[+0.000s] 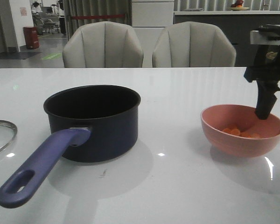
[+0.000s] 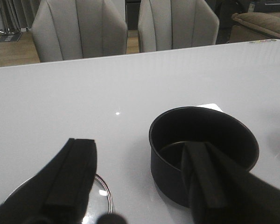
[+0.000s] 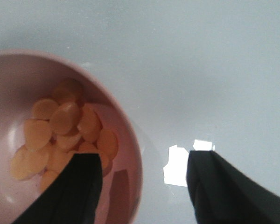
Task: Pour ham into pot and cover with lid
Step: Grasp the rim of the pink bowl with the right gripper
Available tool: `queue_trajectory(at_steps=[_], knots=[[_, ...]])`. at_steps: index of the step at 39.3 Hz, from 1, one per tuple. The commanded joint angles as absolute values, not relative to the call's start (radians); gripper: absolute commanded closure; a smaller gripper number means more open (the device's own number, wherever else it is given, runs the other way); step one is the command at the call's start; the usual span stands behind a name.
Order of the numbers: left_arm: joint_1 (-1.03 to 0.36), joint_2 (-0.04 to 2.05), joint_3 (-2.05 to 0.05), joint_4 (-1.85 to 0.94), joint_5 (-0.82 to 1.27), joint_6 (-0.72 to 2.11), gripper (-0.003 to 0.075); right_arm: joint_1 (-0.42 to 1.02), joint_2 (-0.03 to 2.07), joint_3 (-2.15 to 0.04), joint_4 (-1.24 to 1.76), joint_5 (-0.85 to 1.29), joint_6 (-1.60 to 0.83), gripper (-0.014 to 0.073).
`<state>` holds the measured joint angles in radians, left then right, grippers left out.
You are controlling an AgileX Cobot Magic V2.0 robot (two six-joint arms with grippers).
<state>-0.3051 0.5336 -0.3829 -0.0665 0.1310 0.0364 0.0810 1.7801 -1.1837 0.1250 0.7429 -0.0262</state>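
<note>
Orange ham (image 3: 65, 135) beneath open right hand (image 3: 144, 186)

White table (image 1: 186, 186); two grey chairs (image 1: 102, 45) behind; red bin (image 1: 31, 37).

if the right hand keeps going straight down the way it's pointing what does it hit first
Probably the pink bowl's rim: the right hand straddles it, one finger inside over the ham, the other outside above the table. Depth is unclear.

Glossy white table (image 1: 177, 186), matt dark pot (image 1: 107, 135), clear glass lid (image 1: 0, 135), smooth pink bowl (image 1: 233, 140).
</note>
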Motion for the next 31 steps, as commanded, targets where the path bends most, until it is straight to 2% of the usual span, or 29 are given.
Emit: queue_trajectory(at_steps=[1, 5, 9, 13, 22, 31], knots=[[-0.312, 0.539, -0.412, -0.066, 0.044, 0.039, 0.0283, 0.074, 1.771, -1.215, 0.136, 0.701, -0.028, 0.0099], [-0.312, 0.539, -0.412, -0.066, 0.044, 0.039, 0.0283, 0.074, 1.803, -1.215, 0.153, 0.689, -0.028, 0.0175], [-0.312, 0.539, -0.412, -0.066, 0.044, 0.039, 0.0283, 0.074, 1.832, -1.215, 0.153, 0.677, -0.028, 0.0355], [-0.312, 0.539, -0.412, -0.066, 0.044, 0.039, 0.0283, 0.074, 1.836, -1.215, 0.167, 0.666, -0.028, 0.0485], [-0.312, 0.539, -0.412, -0.066, 0.044, 0.039, 0.0283, 0.074, 1.832, -1.258, 0.172, 0.65, -0.059, 0.0469], [-0.312, 0.539, -0.412, -0.066, 0.044, 0.039, 0.0283, 0.078, 1.821, -1.347, 0.237, 0.832, -0.054, 0.0469]])
